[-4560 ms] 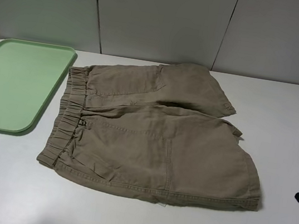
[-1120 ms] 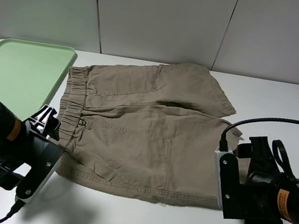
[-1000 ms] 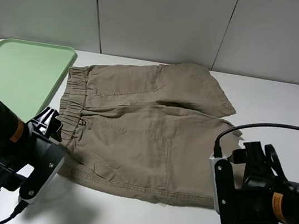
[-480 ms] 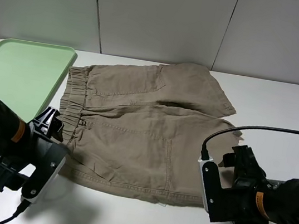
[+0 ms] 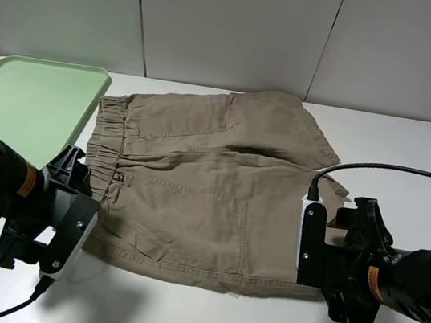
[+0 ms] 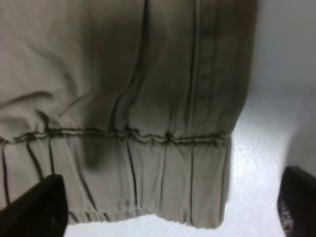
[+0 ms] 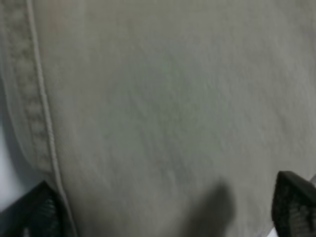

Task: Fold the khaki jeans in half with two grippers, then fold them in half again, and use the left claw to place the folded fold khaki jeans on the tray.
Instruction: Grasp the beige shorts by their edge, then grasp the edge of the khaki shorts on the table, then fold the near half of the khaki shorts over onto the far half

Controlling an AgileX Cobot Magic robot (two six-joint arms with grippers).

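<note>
Left pincer (image 6: 168,210): released, fingers spread wide, straddling the gathered waistband corner of the tan-khaki cotton shorts (image 5: 220,186). Right pincer (image 7: 163,212): released too, spread over the stitched leg hem. The shorts lie flat on the white tabletop (image 5: 412,150), spanning the stretch between both pincers.

Risks: a shallow close may pinch only the top layer, so the fold would drag crooked; uneven lifts would skew the halves.

The pale-green rimmed plastic tray (image 5: 20,112) sits outboard of the left pincer, just beside the waistband. No obstacle seen between pincers and cloth.
</note>
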